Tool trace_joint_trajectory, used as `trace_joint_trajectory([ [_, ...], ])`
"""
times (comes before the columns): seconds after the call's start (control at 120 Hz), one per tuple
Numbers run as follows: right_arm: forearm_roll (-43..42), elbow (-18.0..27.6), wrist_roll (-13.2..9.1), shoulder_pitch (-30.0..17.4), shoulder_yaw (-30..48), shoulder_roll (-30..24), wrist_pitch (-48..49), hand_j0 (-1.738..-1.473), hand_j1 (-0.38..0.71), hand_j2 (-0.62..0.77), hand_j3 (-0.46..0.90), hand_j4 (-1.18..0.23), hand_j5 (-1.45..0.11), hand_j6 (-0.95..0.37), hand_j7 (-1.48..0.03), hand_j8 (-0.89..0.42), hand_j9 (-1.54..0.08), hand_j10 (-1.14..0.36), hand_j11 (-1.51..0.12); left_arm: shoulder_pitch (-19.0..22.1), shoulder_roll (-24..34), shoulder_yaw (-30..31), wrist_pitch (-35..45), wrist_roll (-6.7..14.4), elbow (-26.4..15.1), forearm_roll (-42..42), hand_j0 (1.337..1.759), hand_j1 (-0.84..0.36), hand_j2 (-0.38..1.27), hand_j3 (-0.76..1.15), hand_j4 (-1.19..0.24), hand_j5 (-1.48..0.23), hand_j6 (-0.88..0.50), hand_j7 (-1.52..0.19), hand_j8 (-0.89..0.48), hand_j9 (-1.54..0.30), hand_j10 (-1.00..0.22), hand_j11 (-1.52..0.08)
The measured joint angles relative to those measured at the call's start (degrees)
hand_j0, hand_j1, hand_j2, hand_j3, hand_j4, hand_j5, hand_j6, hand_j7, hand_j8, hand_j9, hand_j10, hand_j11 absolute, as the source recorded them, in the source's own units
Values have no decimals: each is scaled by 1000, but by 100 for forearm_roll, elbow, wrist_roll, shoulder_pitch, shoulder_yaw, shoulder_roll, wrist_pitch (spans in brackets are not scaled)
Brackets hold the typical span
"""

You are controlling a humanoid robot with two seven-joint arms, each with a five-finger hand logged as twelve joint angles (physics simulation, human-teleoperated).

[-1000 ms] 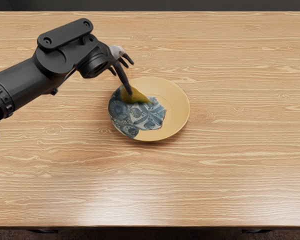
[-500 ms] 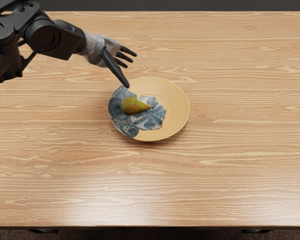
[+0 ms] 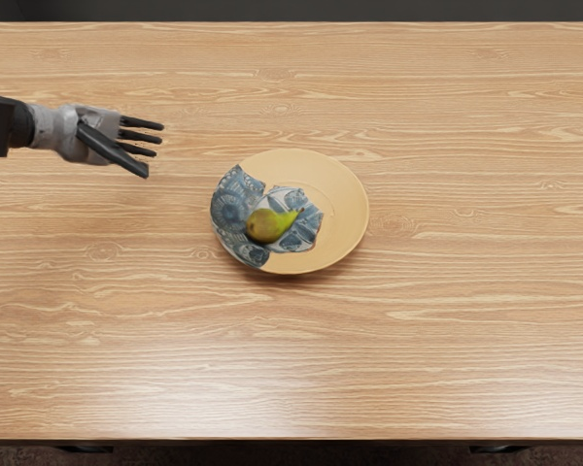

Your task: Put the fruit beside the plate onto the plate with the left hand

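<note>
We judge the placing step done. The small yellow-green pear (image 3: 270, 224) lies on its side on the round tan plate (image 3: 348, 199), on the plate's blue-patterned patch, with its narrow end pointing away from our left hand (image 3: 102, 139). That hand hovers over the wooden worktop (image 3: 418, 340), well apart from the fruit, fingers spread and empty. Next we need only rest the arm.

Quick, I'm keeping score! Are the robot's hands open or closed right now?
Left hand: open, holding nothing.
Right hand: not in view.
</note>
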Motion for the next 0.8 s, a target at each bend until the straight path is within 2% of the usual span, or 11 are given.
trace_joint_trajectory([
  [0.083, 0, 0, 0, 1, 0, 0, 0, -1658, -349, 0, 0, -1, 0, -1, 0, -1, 0, 0, 0, 163, 436, -182, -3, 0, 16, -49, 1658, 330, 3, 0, -16, -21, -16, -21, -15, -21, -16, -21],
  [0.175, 4, -1, 0, 3, 0, 0, 0, -1658, -349, 0, 0, -1, 0, -1, 0, -1, 0, 0, 0, 418, 597, -348, -5, 0, 26, -75, 1658, 337, 2, 0, -9, -13, -9, -13, -9, -13, -9, -13],
  [0.433, 15, -7, 0, -18, -7, 0, 0, -1658, -349, 0, 0, -1, 0, -1, 0, -1, 0, 0, 0, 529, 1392, -535, -5, 0, 25, -265, 1658, 345, 0, 0, -2, -4, -2, -4, -2, -4, -2, -4],
  [0.8, 16, -8, 0, -28, -9, 0, 0, -1658, -349, 0, 0, 0, 0, -1, 0, -1, 0, 0, 0, 628, 1393, -534, -6, 0, 9, -650, 1658, 348, -1, 0, 1, 0, 1, 0, 1, 0, 1, -1],
])
